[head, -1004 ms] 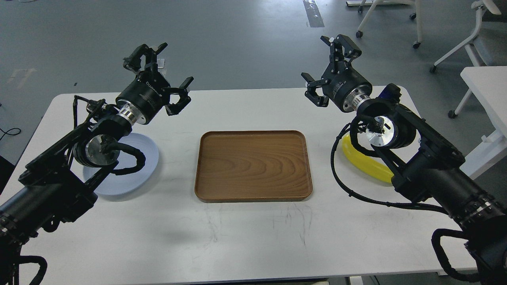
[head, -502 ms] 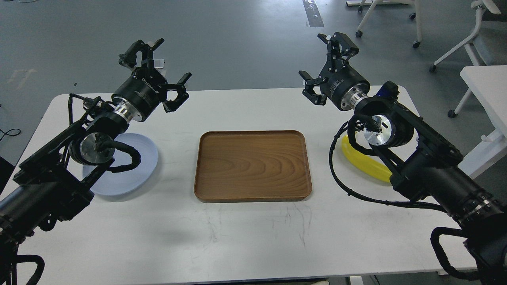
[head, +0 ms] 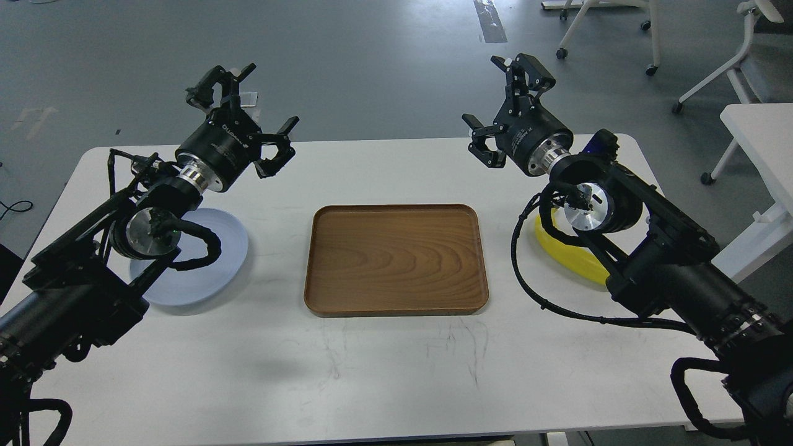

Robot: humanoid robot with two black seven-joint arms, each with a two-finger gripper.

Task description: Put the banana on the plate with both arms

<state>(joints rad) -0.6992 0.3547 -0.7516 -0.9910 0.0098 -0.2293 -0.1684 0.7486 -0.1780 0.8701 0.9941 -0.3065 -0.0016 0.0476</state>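
The yellow banana (head: 573, 259) lies on the white table at the right, largely hidden under my right arm. The pale blue plate (head: 204, 272) sits at the left, partly hidden under my left arm. My left gripper (head: 243, 106) is open and empty, raised above the table's far left. My right gripper (head: 505, 102) is open and empty, raised above the table's far right, well above and left of the banana.
A brown wooden tray (head: 395, 260) lies in the table's middle, between plate and banana. The white table (head: 384, 371) has bare surface in front. Office chairs (head: 731, 56) and another white table (head: 762, 142) stand at the right beyond the table.
My right gripper has shifted a little left. My left gripper has stayed in place. Banana, plate and tray have not moved.
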